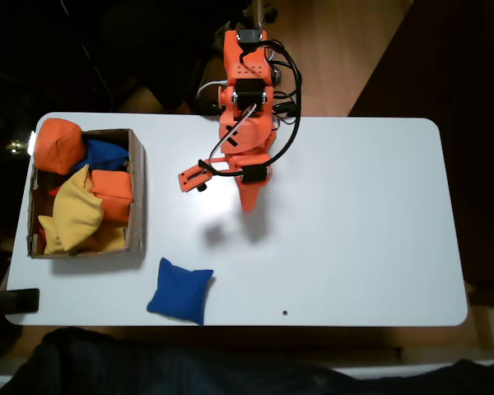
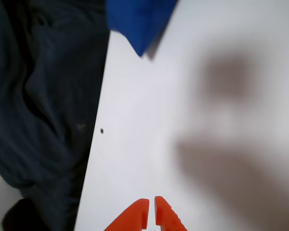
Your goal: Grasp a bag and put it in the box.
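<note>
The box [image 1: 137, 191] is sitting at the table's [image 1: 354, 214] left edge, holding orange, yellow and blue beanbags. The bag [image 1: 180, 290] is lying near the front edge. The gripper [image 2: 151, 208] is hovering with its jaws together.

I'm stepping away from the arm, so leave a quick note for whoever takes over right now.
End effector: shut, holding nothing, raised over the bare middle of the white table.
Blue bag: lying flat on the table near the front edge in the fixed view, just outside the box's near right corner, untouched.
Box: at the left end of the table, already holding orange bags, yellow bags and another blue bag.
Done: nothing on this bag yet.
Left: open, reach to the blue bag, grasp it, carry it to the box, release.
</note>
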Tool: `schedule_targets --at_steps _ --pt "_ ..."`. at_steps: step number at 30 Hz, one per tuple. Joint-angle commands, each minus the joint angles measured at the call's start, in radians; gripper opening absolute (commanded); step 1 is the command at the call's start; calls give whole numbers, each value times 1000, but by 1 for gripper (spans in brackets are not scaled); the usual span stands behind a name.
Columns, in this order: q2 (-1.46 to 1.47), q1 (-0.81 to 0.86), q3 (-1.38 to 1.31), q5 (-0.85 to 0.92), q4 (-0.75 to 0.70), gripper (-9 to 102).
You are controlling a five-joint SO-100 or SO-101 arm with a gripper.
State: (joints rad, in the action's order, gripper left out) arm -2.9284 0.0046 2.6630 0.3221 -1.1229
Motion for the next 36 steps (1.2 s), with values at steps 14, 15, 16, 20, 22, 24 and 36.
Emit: schedule_targets --at_steps 14,15,16,20,22,24,36 --pt "256 98 -117 285 250 0" --pt "268 104 -117 298 272 0" --pt "279 110 -117 313 295 0" --pt "328 130 -117 370 390 0" --pt "353 144 -117 405 440 0" --pt "380 156 -117 457 486 0" --pt "486 213 -71 738 716 0"
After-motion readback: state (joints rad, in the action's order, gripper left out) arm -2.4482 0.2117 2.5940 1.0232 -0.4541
